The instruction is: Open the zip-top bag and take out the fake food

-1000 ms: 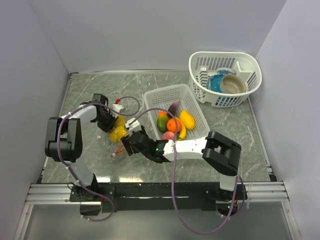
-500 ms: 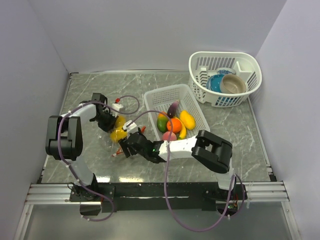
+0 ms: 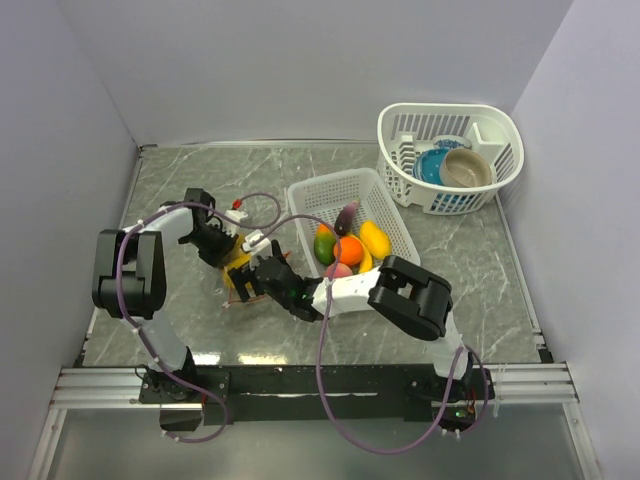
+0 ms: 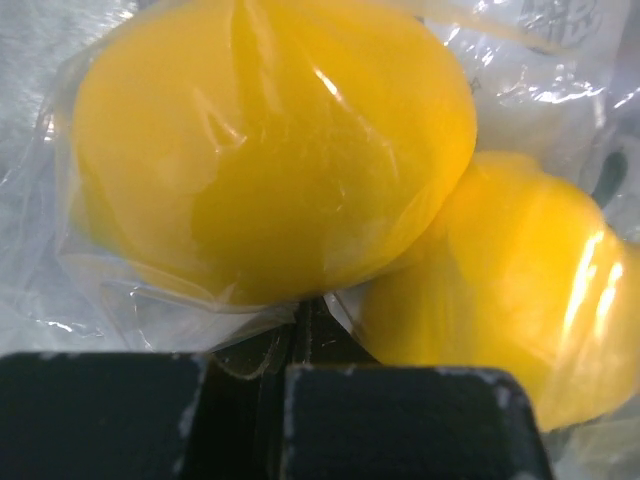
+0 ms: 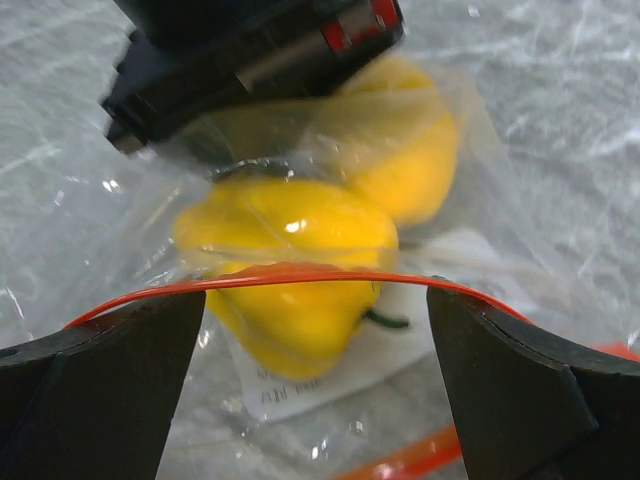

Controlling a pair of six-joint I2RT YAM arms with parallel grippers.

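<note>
Left gripper [image 4: 278, 400]: clenched on a fold of the small clear, crinkly zip-top bag [image 5: 470, 200], just below the glossy yellow plastic fruits [image 4: 260, 150] held inside it.
Right gripper [image 5: 315, 300]: jaws are spread wide, and the bag's orange-red zip strip [image 5: 290, 279] is arched across from one finger to the other.
Bag: laid on the grey marbled table [image 3: 180, 180] between the two grippers, near the left side of the white slotted rectangular basket [image 3: 305, 200].
Fake food: two yellow pieces are enclosed in the bag, touching each other. Orange, green-orange, yellow, pink-red and dark purple pieces [image 3: 348, 248] are piled in the basket.
</note>
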